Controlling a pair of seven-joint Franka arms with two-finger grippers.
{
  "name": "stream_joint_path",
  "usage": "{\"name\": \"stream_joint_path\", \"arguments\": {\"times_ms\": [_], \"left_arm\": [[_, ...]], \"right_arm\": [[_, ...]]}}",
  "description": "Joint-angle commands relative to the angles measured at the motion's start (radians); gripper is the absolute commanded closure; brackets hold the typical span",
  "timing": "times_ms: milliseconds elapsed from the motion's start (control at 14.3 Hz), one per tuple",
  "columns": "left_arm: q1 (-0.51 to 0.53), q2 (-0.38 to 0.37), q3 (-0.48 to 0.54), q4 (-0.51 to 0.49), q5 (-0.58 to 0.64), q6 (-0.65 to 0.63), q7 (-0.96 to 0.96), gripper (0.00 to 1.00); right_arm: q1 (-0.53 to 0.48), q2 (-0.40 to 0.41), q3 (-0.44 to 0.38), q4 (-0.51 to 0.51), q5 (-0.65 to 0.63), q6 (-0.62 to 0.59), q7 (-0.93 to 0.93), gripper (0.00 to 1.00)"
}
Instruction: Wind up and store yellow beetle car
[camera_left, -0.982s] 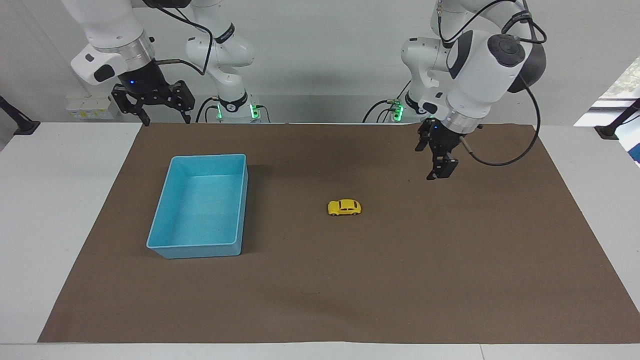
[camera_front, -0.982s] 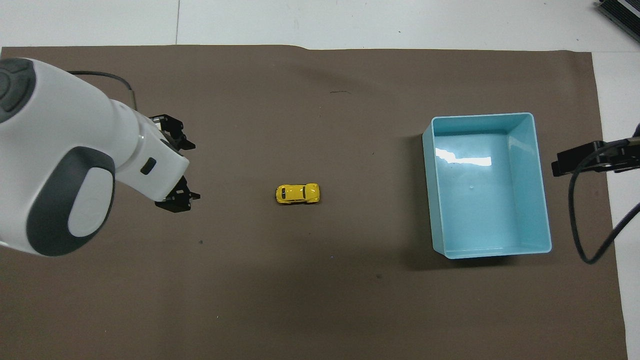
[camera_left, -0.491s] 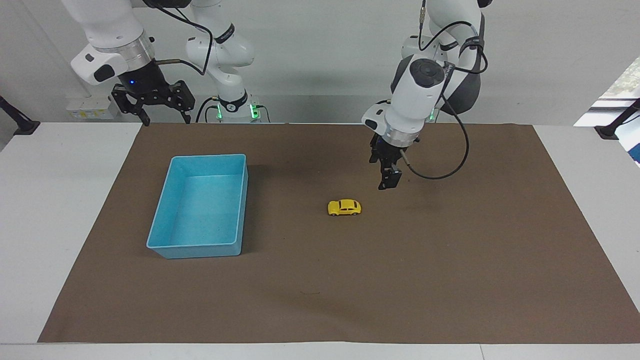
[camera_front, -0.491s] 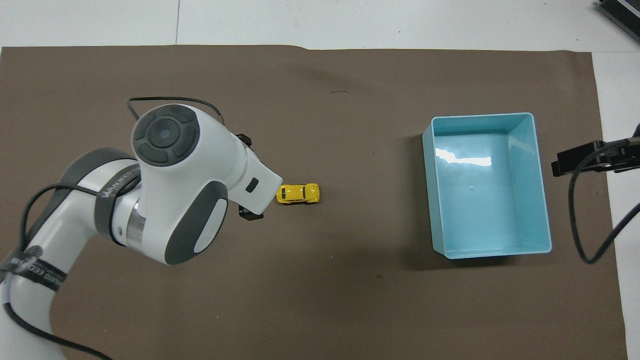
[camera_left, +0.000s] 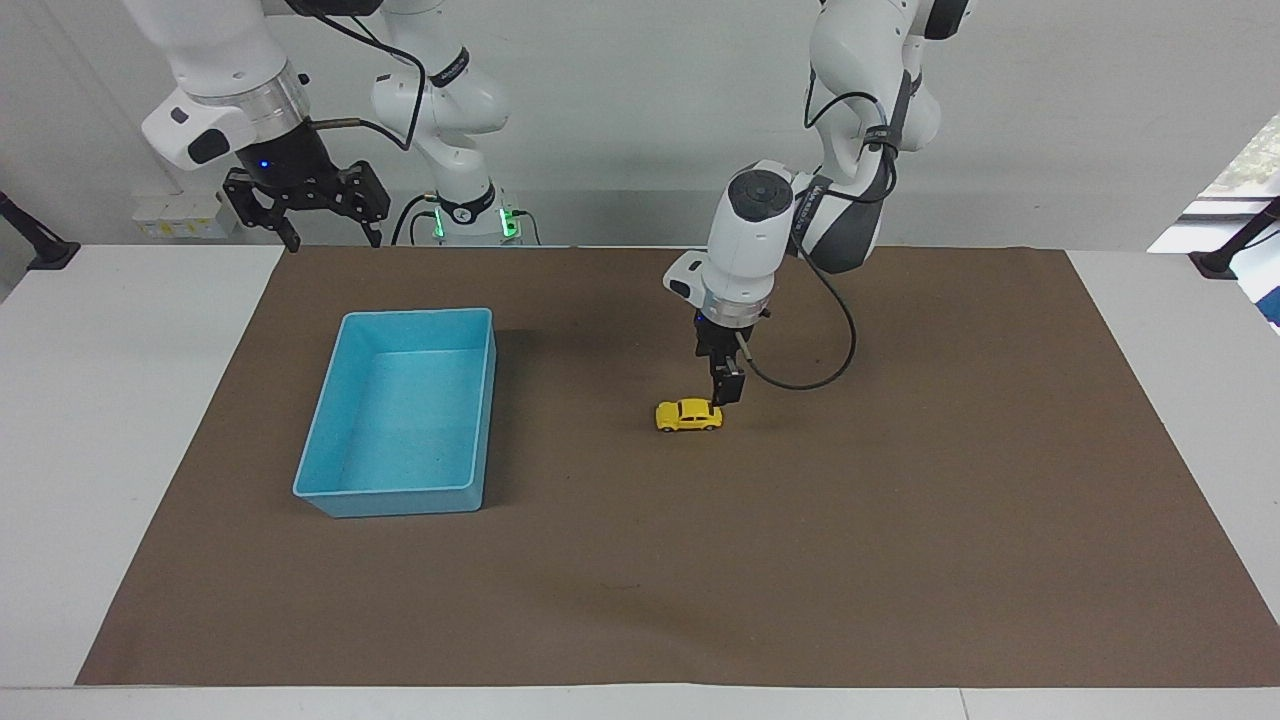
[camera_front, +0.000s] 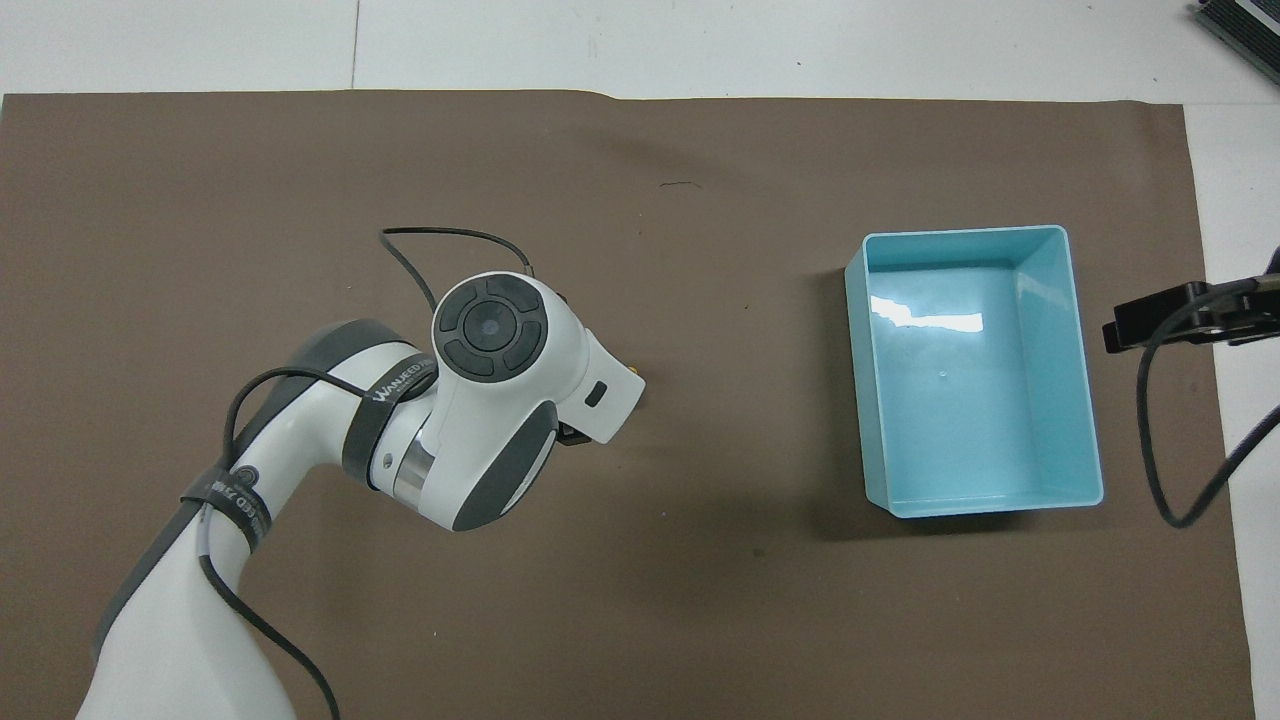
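The yellow beetle car (camera_left: 689, 415) stands on its wheels on the brown mat (camera_left: 820, 540), near the middle of the table. My left gripper (camera_left: 728, 394) hangs just over the car's end toward the left arm's side, pointing straight down, open and holding nothing. In the overhead view the left arm's wrist (camera_front: 520, 390) hides the car. My right gripper (camera_left: 335, 242) waits open and raised over the mat's edge at the right arm's end.
A light blue bin (camera_left: 400, 500) sits on the mat toward the right arm's end, with nothing in it (camera_front: 1090, 420). A black cable (camera_left: 830, 360) loops from the left wrist. White table (camera_left: 120, 420) surrounds the mat.
My left arm has swept from its own end of the table toward the middle and come down, ending right over the car. The car, the bin and the right arm have not moved.
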Motion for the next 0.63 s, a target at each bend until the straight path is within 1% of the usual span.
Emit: {"name": "stream_joint_path", "arguments": {"times_ms": [0, 140, 351, 561], "left_arm": [[-0.023, -0.004, 0.019, -0.075, 0.024, 0.11, -0.025, 0.0], [-0.026, 0.038, 0.018, -0.075, 0.022, 0.151, -0.026, 0.0], [-0.062, 0.102, 0.019, -0.073, 0.022, 0.208, -0.062, 0.0], [-0.074, 0.105, 0.022, -0.07, 0.022, 0.196, -0.08, 0.0]], "right_arm": [[-0.014, 0.0, 0.01, 0.01, 0.015, -0.008, 0.015, 0.0], [-0.012, 0.0, 0.011, 0.008, 0.019, -0.008, 0.015, 0.0], [-0.012, 0.0, 0.011, 0.008, 0.021, -0.008, 0.015, 0.0], [-0.012, 0.0, 0.011, 0.01, 0.019, -0.009, 0.015, 0.0]]}}
